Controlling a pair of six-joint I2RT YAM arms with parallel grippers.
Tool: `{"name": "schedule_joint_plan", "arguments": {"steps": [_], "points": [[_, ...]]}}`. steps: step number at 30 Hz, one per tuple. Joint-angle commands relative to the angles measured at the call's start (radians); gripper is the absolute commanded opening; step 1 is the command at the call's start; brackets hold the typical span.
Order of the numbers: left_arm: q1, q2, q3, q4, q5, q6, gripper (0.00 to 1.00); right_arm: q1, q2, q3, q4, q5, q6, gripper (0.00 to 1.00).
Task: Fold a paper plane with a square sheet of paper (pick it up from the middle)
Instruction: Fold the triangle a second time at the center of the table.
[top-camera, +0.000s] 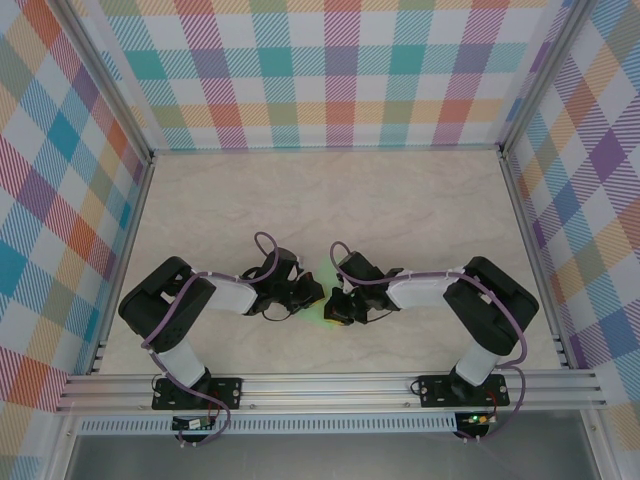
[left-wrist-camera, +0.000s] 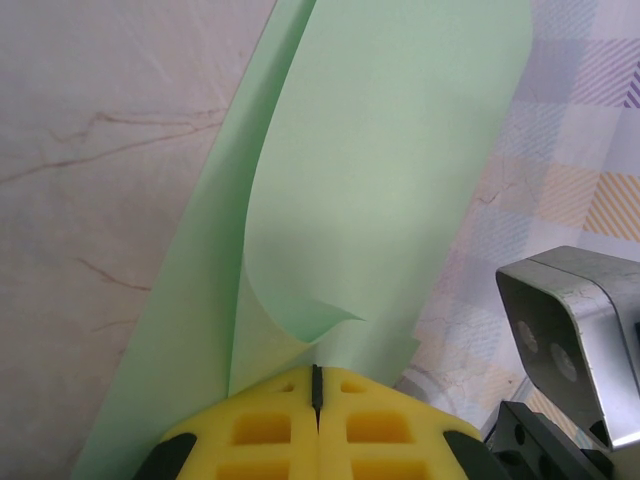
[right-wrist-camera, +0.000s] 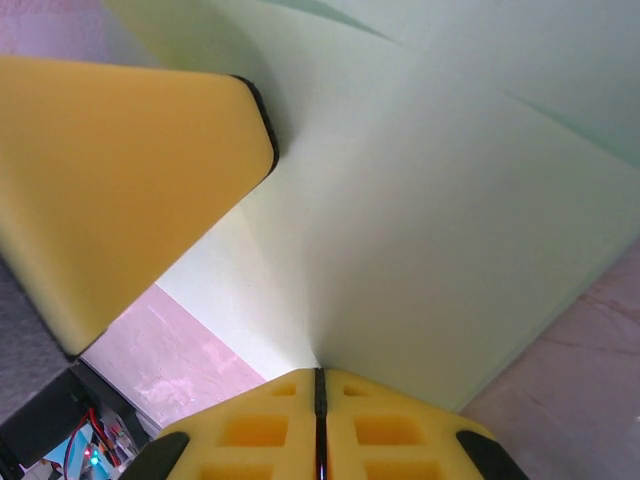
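The square sheet of paper (left-wrist-camera: 390, 180) is pale mint green and hangs between both grippers above the table. In the left wrist view it rises from my left gripper (left-wrist-camera: 317, 385) as a long strip with one layer curling over near the pads. The yellow pads are pressed together on its edge. In the right wrist view the square sheet of paper (right-wrist-camera: 430, 220) fans out from my right gripper (right-wrist-camera: 320, 378), also shut on it. The left gripper's yellow finger (right-wrist-camera: 120, 180) touches the sheet at upper left. From above, left gripper (top-camera: 308, 297) and right gripper (top-camera: 337, 303) meet over the sheet (top-camera: 324, 283).
The marble-patterned table (top-camera: 330, 200) stretches back to checked walls (top-camera: 330, 70) on three sides. An aluminium rail (top-camera: 330, 385) runs along the near edge by the arm bases. The right wrist's metal camera housing (left-wrist-camera: 575, 340) sits close beside the left gripper.
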Motion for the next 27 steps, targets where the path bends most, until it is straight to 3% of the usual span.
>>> {"name": "schedule_joint_plan", "arguments": {"steps": [1, 8, 15, 18, 27], "points": [[-0.006, 0.027, -0.017, -0.048, -0.015, 0.008, 0.0, 0.006, -0.006, -0.011, -0.07, 0.003, -0.023, 0.09], [-0.006, 0.031, -0.019, -0.043, -0.014, 0.008, 0.0, 0.012, -0.077, 0.034, -0.06, -0.02, -0.05, 0.1], [-0.006, 0.032, -0.016, -0.045, -0.013, 0.009, 0.0, 0.037, -0.001, 0.084, -0.043, -0.029, -0.04, 0.09], [-0.006, 0.029, -0.016, -0.046, -0.012, 0.008, 0.0, 0.035, 0.011, 0.055, -0.052, 0.022, -0.033, 0.09], [-0.006, 0.034, -0.019, -0.047, -0.013, 0.01, 0.0, 0.033, 0.0, -0.067, 0.017, 0.015, -0.001, 0.1]]}}
